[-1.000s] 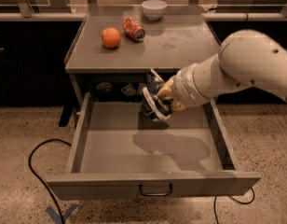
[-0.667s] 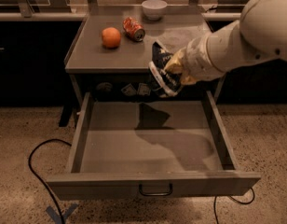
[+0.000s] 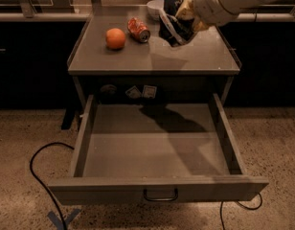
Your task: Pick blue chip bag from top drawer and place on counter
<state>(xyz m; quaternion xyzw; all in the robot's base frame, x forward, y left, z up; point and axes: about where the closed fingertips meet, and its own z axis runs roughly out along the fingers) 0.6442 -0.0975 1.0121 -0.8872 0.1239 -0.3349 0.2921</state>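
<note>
My gripper (image 3: 175, 28) is above the right back part of the counter (image 3: 186, 56), shut on the blue chip bag (image 3: 170, 31). The bag is dark blue with white edges and hangs well above the counter top, right of the soda can. My pale arm comes in from the upper right and hides part of the bag. The top drawer (image 3: 157, 145) is pulled wide open below the counter, and its floor is bare. Its front panel carries a small dark wire handle (image 3: 160, 195).
An orange (image 3: 115, 38) and a red-orange soda can (image 3: 138, 29) lie on the left half of the counter. A white bowl (image 3: 156, 7) stands at the counter's back edge. A black cable (image 3: 39, 176) loops on the floor left of the drawer.
My gripper has lifted the blue chip bag out of the drawer, up and back over the counter's right side. The drawer now holds nothing.
</note>
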